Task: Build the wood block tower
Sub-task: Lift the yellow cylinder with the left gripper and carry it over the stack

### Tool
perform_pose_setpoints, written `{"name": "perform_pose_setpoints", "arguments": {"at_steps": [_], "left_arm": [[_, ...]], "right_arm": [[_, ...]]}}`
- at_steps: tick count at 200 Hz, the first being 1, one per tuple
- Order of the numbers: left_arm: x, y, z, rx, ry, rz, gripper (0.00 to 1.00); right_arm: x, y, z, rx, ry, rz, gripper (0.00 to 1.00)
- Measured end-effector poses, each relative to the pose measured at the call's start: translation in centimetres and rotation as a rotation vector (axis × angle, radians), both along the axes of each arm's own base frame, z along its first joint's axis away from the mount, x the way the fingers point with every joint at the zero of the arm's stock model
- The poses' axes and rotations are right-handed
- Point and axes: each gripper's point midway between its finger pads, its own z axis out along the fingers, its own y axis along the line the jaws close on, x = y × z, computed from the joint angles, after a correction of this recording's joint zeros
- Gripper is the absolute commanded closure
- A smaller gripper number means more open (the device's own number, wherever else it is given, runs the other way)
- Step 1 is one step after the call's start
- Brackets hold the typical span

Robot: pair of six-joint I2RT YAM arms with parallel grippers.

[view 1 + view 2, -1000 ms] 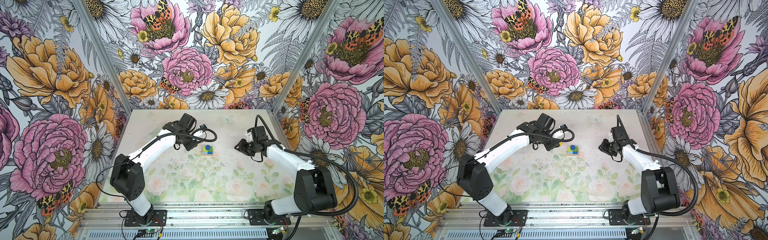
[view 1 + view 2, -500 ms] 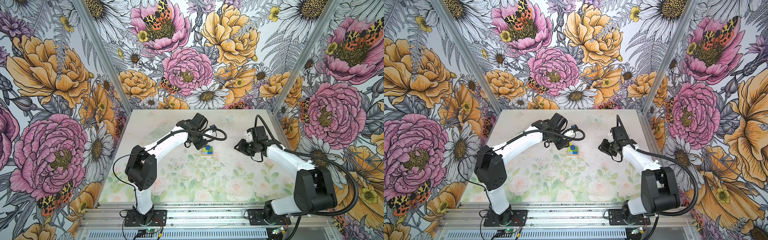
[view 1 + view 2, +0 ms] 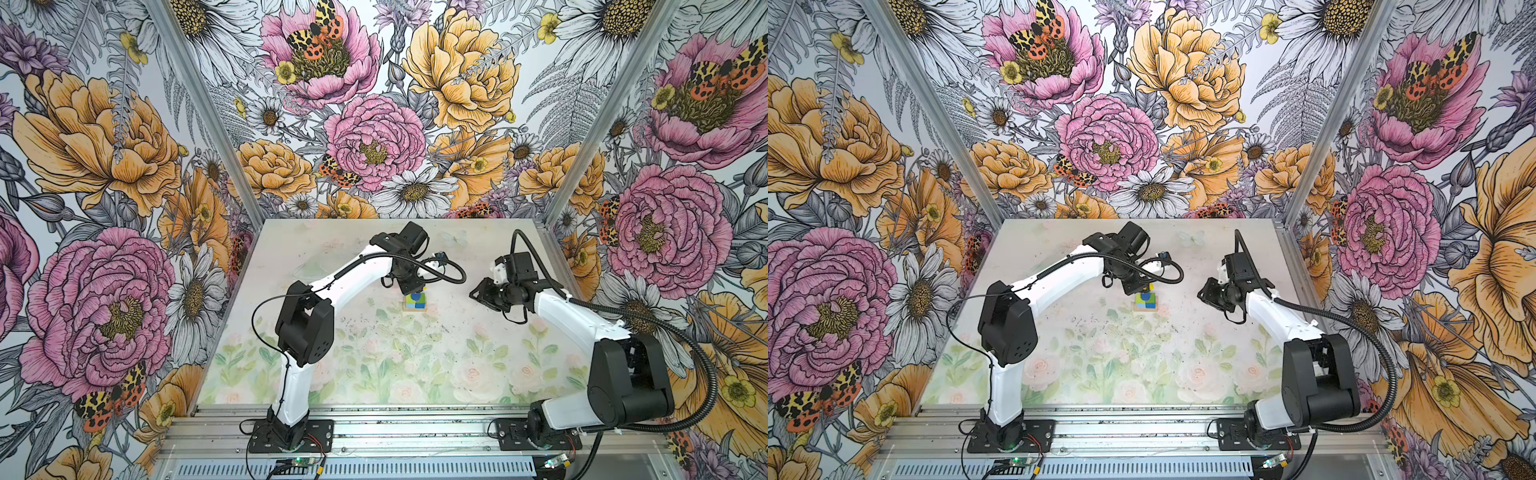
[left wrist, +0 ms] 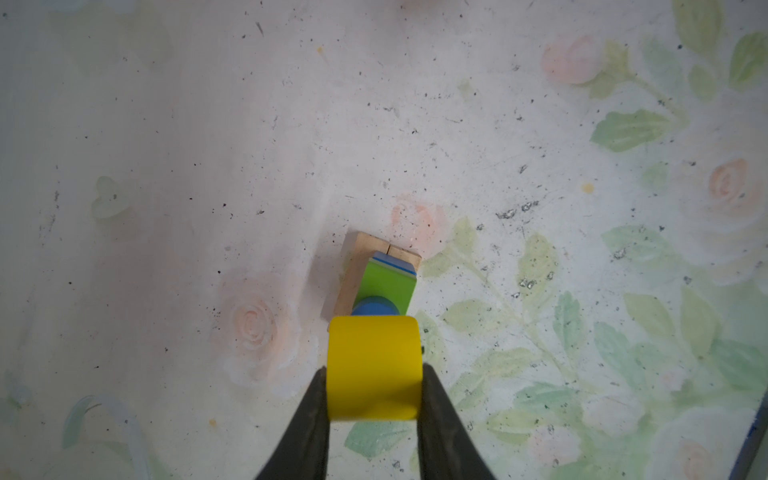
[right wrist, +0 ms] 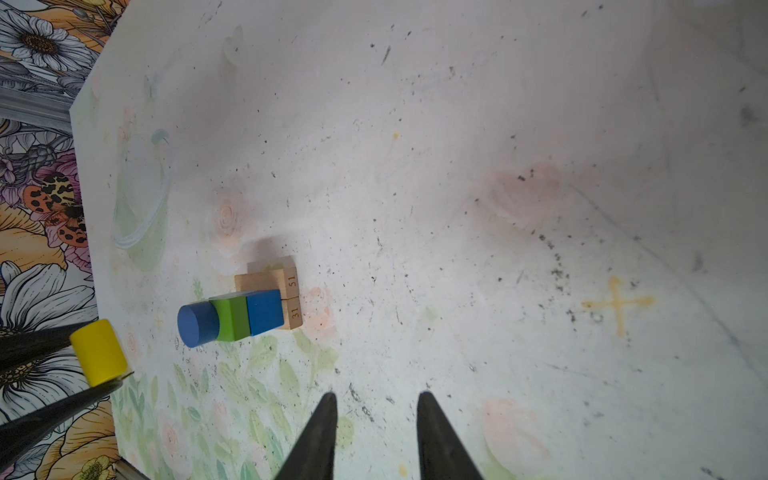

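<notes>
Yellow half-round (image 4: pixel 372 353) sits pinched in our left gripper (image 4: pixel 374 370) close over the wood block tower (image 3: pixel 414 301) on the table (image 3: pixel 374 365), while our right gripper (image 5: pixel 377 395) hangs part-open, empty, well apart.

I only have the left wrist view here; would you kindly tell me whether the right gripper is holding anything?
Observer: No, the right gripper is empty with its jaws apart, off to the right of the tower in both top views.
Operator: Thank you. Is the yellow half-round touching the blue cylinder?
Observer: No; the right wrist view shows a clear gap between them.
Operator: And what lies under the green cube?
Observer: A dark blue cube, resting on two tan bars.
</notes>
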Motion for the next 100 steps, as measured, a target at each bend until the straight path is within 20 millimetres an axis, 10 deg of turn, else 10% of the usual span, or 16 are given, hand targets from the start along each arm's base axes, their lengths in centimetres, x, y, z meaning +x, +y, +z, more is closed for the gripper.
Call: {"name": "perform_pose_setpoints", "arguments": {"at_steps": [100], "left_arm": [[-0.2, 0.5, -2.3, 0.079, 0.021, -0.087, 1.00]], "right_arm": [[0.0, 0.1, -0.4, 0.005, 0.013, 0.003, 0.66]]}}
